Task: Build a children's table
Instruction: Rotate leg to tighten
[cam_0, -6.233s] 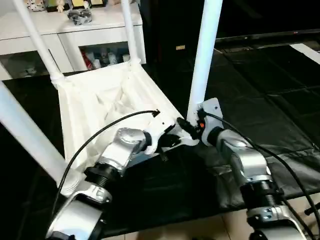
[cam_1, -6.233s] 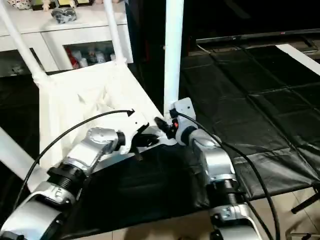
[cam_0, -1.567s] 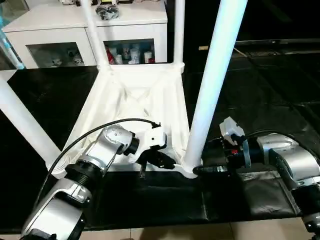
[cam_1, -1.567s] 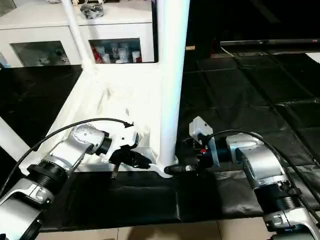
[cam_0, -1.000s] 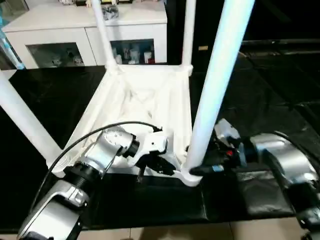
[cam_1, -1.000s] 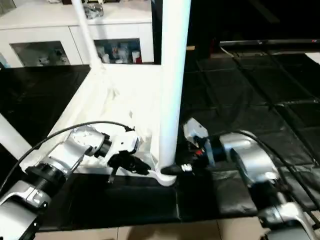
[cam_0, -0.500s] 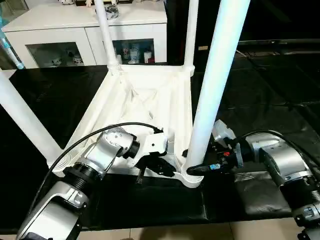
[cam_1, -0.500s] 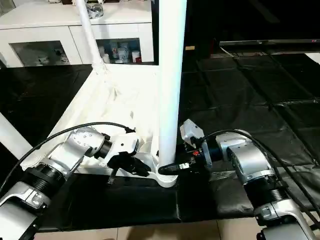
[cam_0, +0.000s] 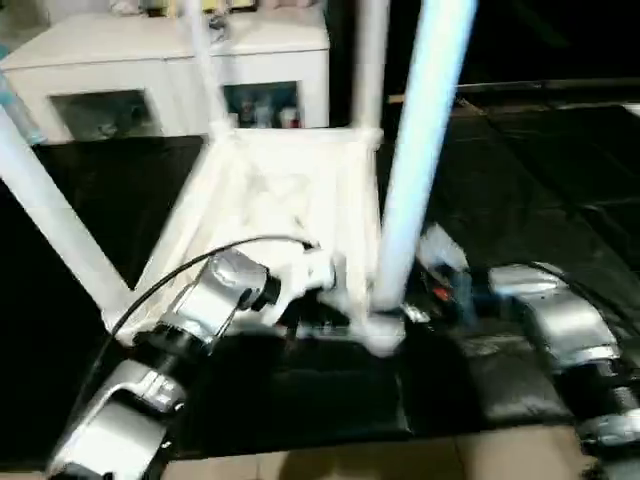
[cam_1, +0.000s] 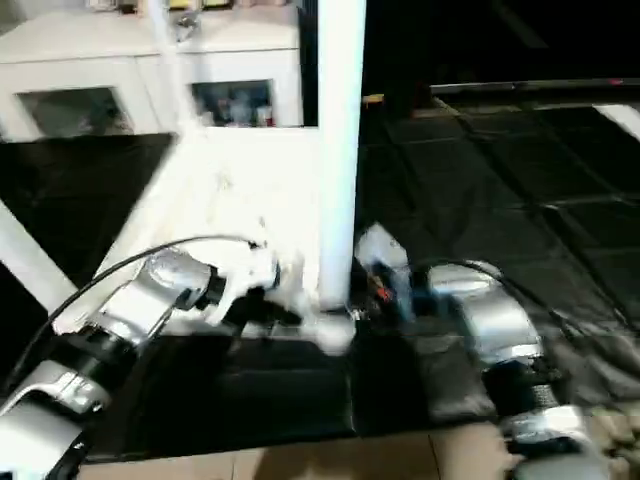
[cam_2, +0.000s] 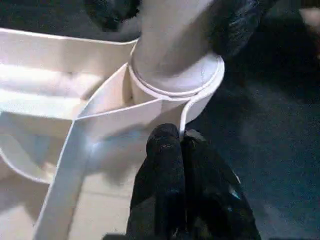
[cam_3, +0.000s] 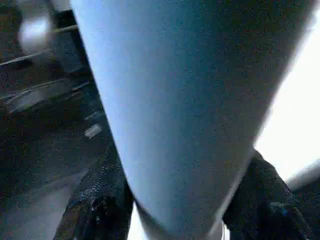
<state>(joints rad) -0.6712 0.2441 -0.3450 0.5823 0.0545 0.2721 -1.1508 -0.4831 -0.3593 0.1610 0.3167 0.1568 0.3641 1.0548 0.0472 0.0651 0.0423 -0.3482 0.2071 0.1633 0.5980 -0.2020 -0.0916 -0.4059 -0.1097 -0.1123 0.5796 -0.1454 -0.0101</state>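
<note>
Covering a table top, a black mat (cam_0: 520, 180) runs back to a white cabinet (cam_0: 170, 60) and leaves open room on the right. On it lies the upside-down children's table (cam_0: 280, 200), legs up. The left gripper (cam_2: 179, 145), fingers pressed together, touches the near corner socket (cam_2: 175, 80); the right gripper (cam_3: 175, 200) clasps that near leg (cam_0: 415, 160) with half-spread fingers.
</note>
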